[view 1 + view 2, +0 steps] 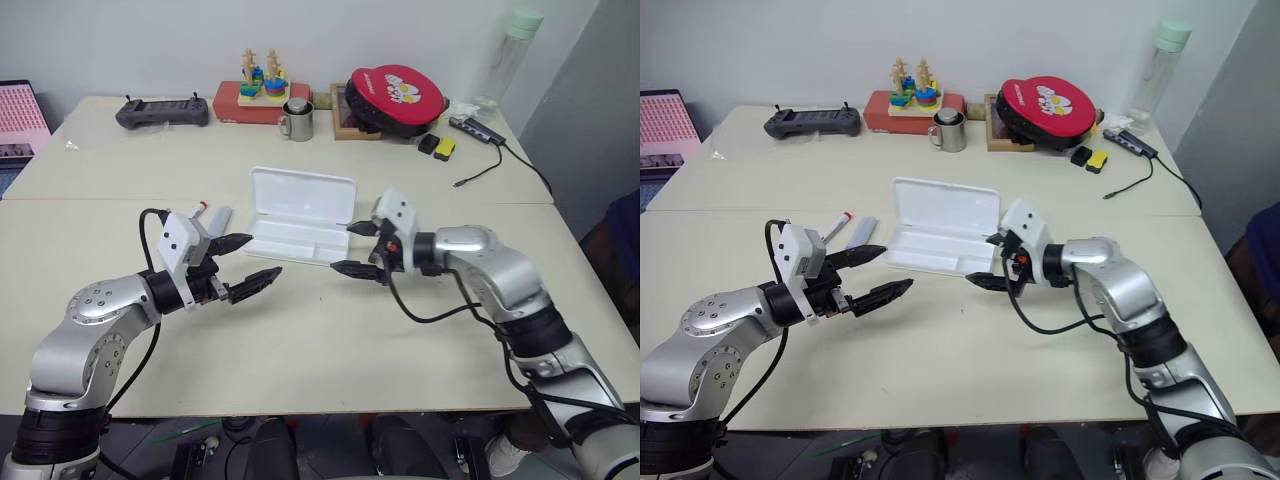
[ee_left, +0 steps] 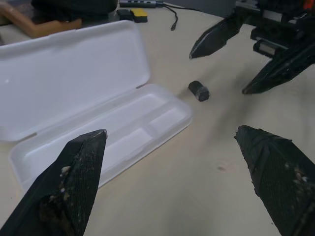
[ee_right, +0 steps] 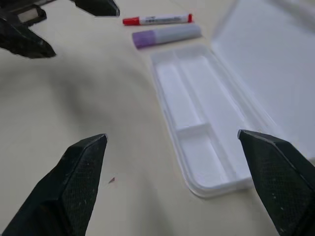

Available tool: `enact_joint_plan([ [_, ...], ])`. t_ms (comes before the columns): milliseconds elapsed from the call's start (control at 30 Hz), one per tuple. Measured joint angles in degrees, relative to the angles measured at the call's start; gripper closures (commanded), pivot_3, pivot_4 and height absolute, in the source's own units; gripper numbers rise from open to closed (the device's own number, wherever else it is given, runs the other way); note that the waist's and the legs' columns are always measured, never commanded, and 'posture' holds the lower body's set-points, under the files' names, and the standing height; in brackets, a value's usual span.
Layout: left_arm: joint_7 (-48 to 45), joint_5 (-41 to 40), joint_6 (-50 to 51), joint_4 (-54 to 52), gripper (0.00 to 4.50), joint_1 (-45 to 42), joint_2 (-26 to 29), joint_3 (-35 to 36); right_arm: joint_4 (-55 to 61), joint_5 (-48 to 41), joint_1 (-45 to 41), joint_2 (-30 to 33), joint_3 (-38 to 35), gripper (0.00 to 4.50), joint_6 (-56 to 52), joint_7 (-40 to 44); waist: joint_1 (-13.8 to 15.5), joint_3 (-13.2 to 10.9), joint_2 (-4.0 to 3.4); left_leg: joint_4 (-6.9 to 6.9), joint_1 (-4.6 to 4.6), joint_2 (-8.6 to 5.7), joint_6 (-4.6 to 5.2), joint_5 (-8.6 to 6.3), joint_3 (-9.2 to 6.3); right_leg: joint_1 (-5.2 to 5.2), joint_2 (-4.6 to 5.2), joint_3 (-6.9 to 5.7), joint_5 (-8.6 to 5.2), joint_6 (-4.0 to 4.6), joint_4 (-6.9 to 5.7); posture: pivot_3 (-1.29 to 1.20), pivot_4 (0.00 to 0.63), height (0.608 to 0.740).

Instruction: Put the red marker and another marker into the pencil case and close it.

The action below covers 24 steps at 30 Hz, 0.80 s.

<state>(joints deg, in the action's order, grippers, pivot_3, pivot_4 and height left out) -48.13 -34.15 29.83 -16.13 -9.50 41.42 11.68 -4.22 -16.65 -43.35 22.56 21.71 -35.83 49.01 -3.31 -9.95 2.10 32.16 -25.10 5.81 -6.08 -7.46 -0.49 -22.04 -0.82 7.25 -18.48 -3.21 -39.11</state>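
The white pencil case [image 1: 300, 215] lies open in the middle of the table, its lid laid back and its compartment tray [image 3: 192, 118] empty. Just to its left, the red marker [image 3: 157, 20] and the lilac marker [image 3: 166, 36] lie side by side on the table. My left gripper [image 1: 262, 257] hovers open in front of the markers, at the case's near left corner. My right gripper [image 1: 342, 247] hovers open at the case's near right corner, pointing towards the left one. A small black block [image 2: 199, 91] rests on the table by the case's right end.
Along the far edge stand a black controller [image 1: 163, 111], a red box with a wooden stacking toy [image 1: 262, 95], a metal mug [image 1: 297, 120], a red round pouch [image 1: 397, 95] and a clear bottle [image 1: 510, 55]. A cable [image 1: 490, 165] trails at the right.
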Motion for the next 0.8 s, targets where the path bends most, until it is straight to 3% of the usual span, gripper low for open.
enact_joint_plan([
  [100, -0.11, -1.54, 0.89, -0.65, 0.0, -0.16, -0.35, 0.04, -8.93, 4.0, -2.71, -5.12, 4.33, 0.04, 3.36, 1.02, 0.04, 0.0, 0.0, -0.01, -0.12, 0.0, 0.0, 0.0, -0.07, -0.08, 0.0, -0.07, -0.01, 0.03, -0.02, 0.0, 0.15, 0.74],
  [300, -0.14, -2.23, 1.2, -1.24, 0.0, 1.68, -0.11, 1.43, -20.38, 8.22, -6.98, -9.0, 4.34, 0.04, 7.13, 1.81, 0.23, 0.0, 0.0, 0.1, -0.21, -0.01, -0.01, 0.0, -0.24, -0.08, -0.01, -0.21, 0.0, 0.03, -0.08, 0.0, 0.15, 0.74],
  [467, -0.06, -3.84, 1.31, -2.03, 0.0, 3.03, -0.13, 3.47, -30.0, 11.68, -9.89, -11.49, 4.1, 1.08, 11.94, 1.49, 0.03, -0.01, -0.01, 0.45, -0.2, -0.01, -0.01, 0.0, -0.31, -0.08, -0.02, -0.24, -0.02, 0.02, -0.48, 0.0, 0.15, 0.74],
  [800, -0.01, -3.82, 1.31, -1.92, 0.0, 3.42, -0.12, 3.59, -32.27, 14.84, -10.1, -11.78, 3.43, 3.57, 15.22, 3.66, 0.06, -0.01, -0.02, 0.76, -0.11, -0.02, -0.01, 0.02, -0.35, -0.08, -0.04, -0.21, -0.09, -0.13, -0.85, 0.0, 0.15, 0.74],
])
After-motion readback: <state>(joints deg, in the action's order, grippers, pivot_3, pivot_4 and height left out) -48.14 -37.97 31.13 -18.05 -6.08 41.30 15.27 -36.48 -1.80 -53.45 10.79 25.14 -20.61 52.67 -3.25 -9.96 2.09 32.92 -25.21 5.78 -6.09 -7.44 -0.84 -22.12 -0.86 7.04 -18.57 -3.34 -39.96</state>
